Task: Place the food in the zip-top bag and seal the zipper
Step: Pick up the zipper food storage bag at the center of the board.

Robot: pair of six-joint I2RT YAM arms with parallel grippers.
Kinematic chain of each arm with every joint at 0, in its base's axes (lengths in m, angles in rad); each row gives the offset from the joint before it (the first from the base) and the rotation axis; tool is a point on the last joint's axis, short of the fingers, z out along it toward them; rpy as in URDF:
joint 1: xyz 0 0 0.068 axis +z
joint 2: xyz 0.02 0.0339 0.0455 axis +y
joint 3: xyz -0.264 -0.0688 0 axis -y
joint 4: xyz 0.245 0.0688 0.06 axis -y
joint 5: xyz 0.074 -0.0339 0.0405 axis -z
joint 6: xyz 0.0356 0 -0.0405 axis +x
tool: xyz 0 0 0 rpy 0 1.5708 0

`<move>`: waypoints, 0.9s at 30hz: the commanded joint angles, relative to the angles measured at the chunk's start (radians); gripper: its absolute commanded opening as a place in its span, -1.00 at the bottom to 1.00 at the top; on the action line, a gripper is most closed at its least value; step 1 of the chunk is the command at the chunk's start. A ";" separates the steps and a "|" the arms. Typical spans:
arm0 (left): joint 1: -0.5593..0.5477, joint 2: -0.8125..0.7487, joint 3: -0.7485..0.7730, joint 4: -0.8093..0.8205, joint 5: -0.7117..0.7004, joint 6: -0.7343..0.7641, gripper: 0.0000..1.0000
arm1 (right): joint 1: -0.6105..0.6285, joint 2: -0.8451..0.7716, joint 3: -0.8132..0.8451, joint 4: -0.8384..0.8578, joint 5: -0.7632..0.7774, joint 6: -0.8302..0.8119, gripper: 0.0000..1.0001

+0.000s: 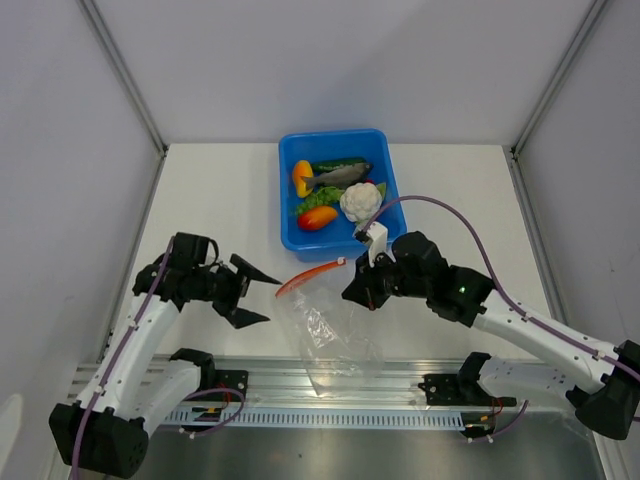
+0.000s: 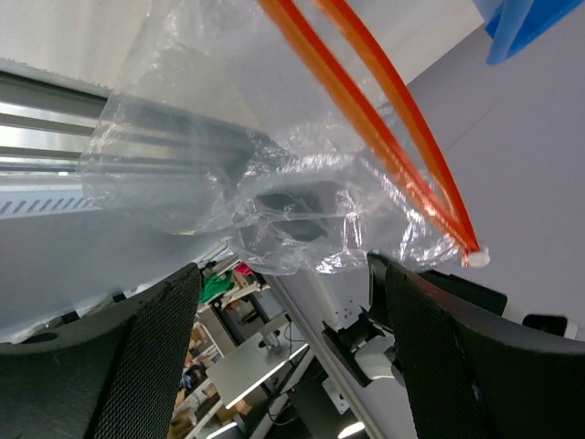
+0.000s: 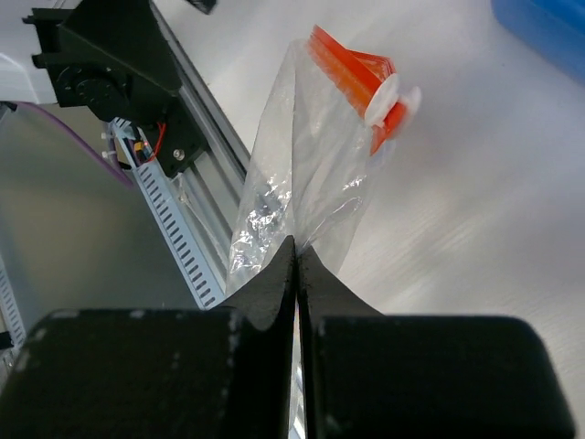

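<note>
The clear zip-top bag [image 1: 335, 335] hangs in front of the blue tub, its red-orange zipper [image 1: 308, 274] at the top with a white slider. My right gripper [image 1: 357, 293] is shut on the bag's right edge; in the right wrist view the bag [image 3: 311, 174] runs up from the closed fingertips [image 3: 297, 251]. My left gripper [image 1: 262, 297] is open and empty just left of the bag; its view shows the bag [image 2: 238, 155] and zipper [image 2: 384, 137] beyond the spread fingers [image 2: 439, 347]. The food sits in the tub: grey fish [image 1: 340, 177], white cauliflower [image 1: 359, 202], orange-yellow pepper [image 1: 301, 178], red-orange fruit [image 1: 317, 217], green cucumber, leafy lettuce.
The blue tub [image 1: 290, 235] stands at the table's back centre. A metal rail [image 1: 330, 385] with both arm bases runs along the near edge. White walls enclose the table on the left, right and back.
</note>
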 commanded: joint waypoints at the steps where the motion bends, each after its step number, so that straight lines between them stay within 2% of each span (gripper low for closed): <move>1: -0.002 0.061 0.041 0.025 0.051 -0.038 0.67 | 0.020 -0.005 0.040 0.059 -0.043 -0.065 -1.00; 4: -0.002 0.105 0.084 0.032 0.057 -0.031 0.68 | 0.043 -0.005 0.039 0.059 -0.055 -0.083 -1.00; 10: -0.005 0.248 0.135 -0.066 0.074 0.061 0.68 | 0.092 -0.005 0.053 0.048 -0.014 -0.106 -1.00; 22: -0.039 0.303 0.106 -0.012 0.075 0.029 0.63 | 0.130 0.011 0.100 0.001 0.031 -0.153 -1.00; 26: -0.053 0.308 0.097 -0.002 0.077 0.031 0.39 | 0.141 0.011 0.102 -0.002 0.055 -0.157 -1.00; 27: -0.057 0.308 0.086 0.002 0.077 0.029 0.26 | 0.143 0.011 0.103 -0.005 0.062 -0.160 -1.00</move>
